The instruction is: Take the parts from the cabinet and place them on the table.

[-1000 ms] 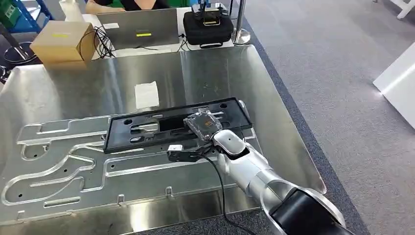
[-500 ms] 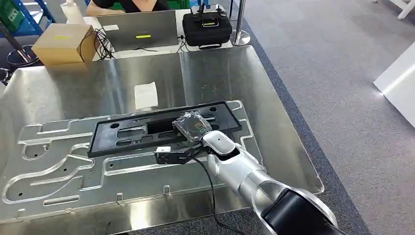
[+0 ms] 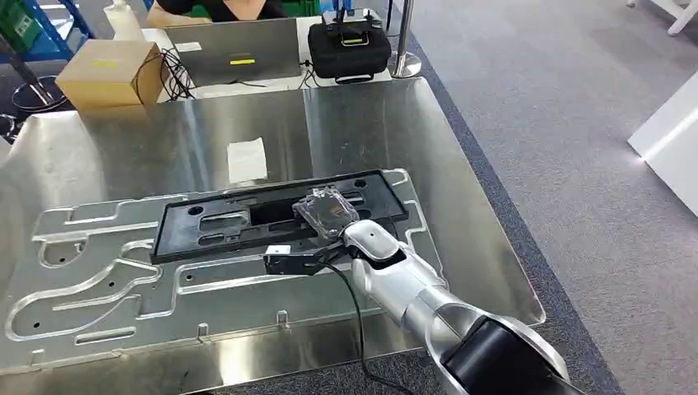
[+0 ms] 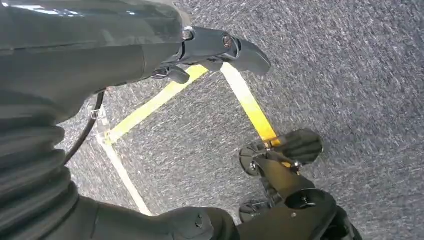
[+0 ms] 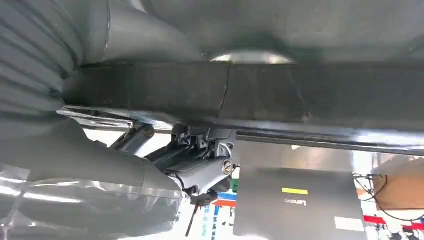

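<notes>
On the metal table [image 3: 370, 123], the long black part [image 3: 214, 226] lies flat across the raised, grooved silver plate [image 3: 90, 288], which covers the side of the table nearest the robot. The right hand [image 3: 329, 216], wrapped in clear plastic film, sits at the near edge of the black part, toward its right end; in the right wrist view its fingers [image 5: 200, 172] curl under the dark bar [image 5: 280, 97] while the grey thumb lies on the other side, and the hand is letting go of the black part. Beyond the black part, further onto the table, lies a small white paper [image 3: 246, 159]. Past the far edge of the table stand a cardboard box [image 3: 107, 72], a grey laptop [image 3: 234, 49] and a black case [image 3: 349, 51]. The left hand [image 4: 150, 55] hangs over grey carpet [image 4: 360, 75] marked with yellow tape [image 4: 250, 107]; its dark fingers [image 4: 240, 50] are stretched out and hold nothing.
</notes>
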`<state>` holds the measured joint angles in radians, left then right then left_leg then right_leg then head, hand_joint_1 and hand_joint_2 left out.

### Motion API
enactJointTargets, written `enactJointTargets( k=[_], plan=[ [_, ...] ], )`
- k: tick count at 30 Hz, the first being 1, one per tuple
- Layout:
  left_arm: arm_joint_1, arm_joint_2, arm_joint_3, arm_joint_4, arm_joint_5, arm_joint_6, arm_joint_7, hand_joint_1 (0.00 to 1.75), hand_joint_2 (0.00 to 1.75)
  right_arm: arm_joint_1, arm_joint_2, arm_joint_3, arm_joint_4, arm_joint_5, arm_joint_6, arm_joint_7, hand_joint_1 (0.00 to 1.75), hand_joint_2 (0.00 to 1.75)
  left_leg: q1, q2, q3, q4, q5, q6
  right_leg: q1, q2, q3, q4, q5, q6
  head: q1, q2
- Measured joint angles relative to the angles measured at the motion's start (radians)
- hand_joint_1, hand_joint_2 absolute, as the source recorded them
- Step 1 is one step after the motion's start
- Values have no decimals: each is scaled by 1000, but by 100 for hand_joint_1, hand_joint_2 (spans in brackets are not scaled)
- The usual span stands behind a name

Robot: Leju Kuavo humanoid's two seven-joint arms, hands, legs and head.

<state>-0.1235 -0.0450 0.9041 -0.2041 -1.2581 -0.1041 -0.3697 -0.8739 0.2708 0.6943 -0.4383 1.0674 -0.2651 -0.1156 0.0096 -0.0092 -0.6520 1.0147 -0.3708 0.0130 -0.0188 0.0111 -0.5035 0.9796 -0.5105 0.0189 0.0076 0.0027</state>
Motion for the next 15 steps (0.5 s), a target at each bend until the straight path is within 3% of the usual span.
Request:
enactJointTargets(
  k=[15],
  plan=[
    [3,0,-1,0,-1,0,-15,0,175,11,-30,-11,9,-23,-3,1,0,0,-1,0,0,0,0,0,-1,0,0,0,2,4,0,0]
  ],
)
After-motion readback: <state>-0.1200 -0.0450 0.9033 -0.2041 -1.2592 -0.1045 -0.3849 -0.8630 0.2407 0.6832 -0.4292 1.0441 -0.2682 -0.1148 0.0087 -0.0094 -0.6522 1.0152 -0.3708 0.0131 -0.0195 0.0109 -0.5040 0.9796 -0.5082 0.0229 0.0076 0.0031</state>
